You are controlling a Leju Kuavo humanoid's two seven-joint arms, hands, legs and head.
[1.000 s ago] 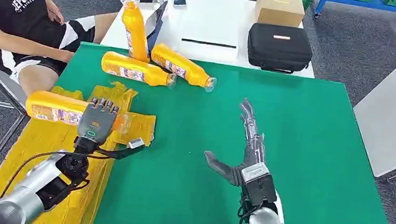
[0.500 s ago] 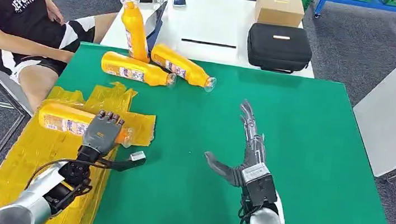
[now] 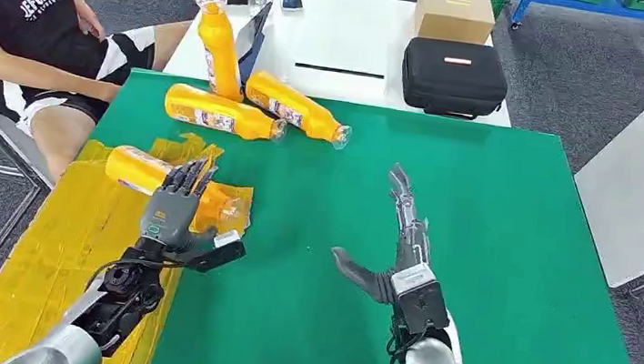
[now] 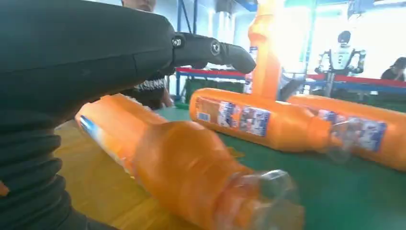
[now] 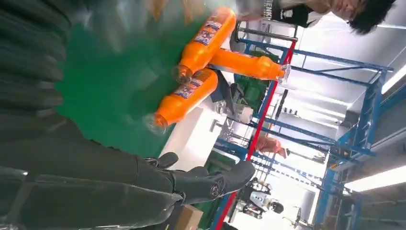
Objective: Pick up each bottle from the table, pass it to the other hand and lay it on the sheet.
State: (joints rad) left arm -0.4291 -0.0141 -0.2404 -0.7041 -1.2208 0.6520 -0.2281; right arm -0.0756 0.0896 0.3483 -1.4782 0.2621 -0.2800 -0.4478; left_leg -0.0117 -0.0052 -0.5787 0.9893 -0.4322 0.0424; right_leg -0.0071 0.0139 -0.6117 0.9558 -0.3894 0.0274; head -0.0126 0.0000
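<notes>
One orange bottle [image 3: 170,181] now lies on the yellow sheet [image 3: 63,253], nearer the sheet's far right corner than it was a second ago, when it sat under the left hand [image 3: 173,211] at the sheet's left edge. The left hand has shifted right with it and its fingers now spread over the bottle without closing on it; this bottle appears delivered. The right hand [image 3: 393,250] remains open and empty above the green table [image 3: 493,256], unmoved. Three more orange bottles wait at the table's far edge: one upright [image 3: 218,42], two lying [image 3: 221,113] [image 3: 295,106]. The next step is judged to be fetching one of these.
</notes>
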